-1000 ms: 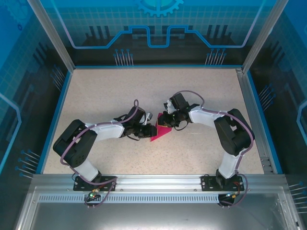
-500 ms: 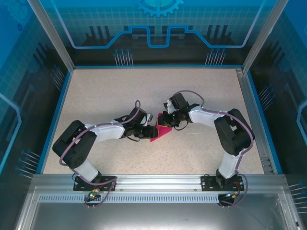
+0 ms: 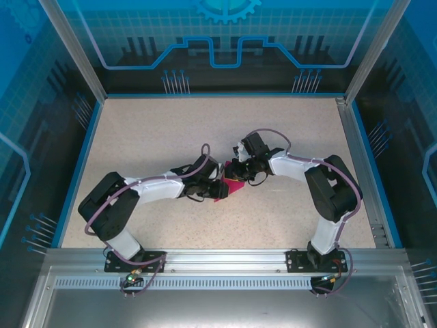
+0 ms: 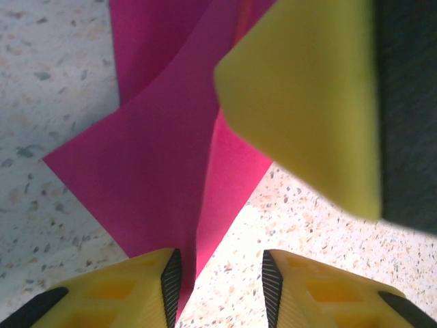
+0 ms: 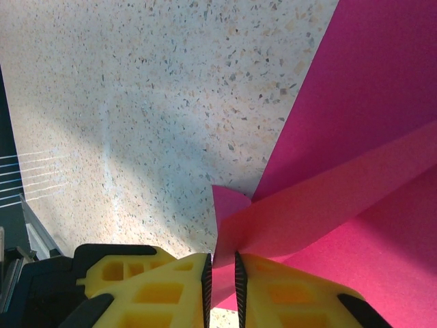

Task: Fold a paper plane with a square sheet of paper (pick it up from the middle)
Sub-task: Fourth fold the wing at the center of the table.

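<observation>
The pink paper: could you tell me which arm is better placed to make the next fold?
Probably left: the left gripper stands open at the pink paper, free to fold, while the right gripper is shut on it, holding it.

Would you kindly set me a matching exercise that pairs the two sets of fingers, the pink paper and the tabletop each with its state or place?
Things:
1. left arm's yellow fingers
2. right arm's yellow fingers
3. thin magenta-pink sheet of paper
4. speckled beige tabletop

States or places:
A. pinched shut on a paper flap
B. partly folded, lying between the two arms
C. standing apart, bare table showing in the gap
D. lying beneath the paper

Pairs: 1-C, 2-A, 3-B, 4-D
</observation>
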Available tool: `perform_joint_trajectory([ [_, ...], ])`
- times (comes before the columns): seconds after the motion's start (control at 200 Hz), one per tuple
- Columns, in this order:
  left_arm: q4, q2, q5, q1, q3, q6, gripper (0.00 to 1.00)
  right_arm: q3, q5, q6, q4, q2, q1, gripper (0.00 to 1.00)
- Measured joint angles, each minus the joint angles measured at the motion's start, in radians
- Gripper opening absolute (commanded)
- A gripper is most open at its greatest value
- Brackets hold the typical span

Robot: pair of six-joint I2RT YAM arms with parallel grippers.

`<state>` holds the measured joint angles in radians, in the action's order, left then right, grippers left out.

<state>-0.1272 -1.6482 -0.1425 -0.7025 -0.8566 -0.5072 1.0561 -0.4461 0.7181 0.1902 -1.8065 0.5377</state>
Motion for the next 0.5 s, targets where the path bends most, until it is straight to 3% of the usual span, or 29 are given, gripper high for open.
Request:
perform_joint_trajectory([
  [0.25,-0.032,-0.034,0.068,-0.036,-0.033,0.02,0.38,0.0,0.0,0.004,0.0,0.007,0.0,0.2],
  [0.5,-0.04,-0.011,0.158,-0.058,-0.023,0.021,0.46,0.0,0.0,0.004,0.0,0.011,-0.002,0.2],
])
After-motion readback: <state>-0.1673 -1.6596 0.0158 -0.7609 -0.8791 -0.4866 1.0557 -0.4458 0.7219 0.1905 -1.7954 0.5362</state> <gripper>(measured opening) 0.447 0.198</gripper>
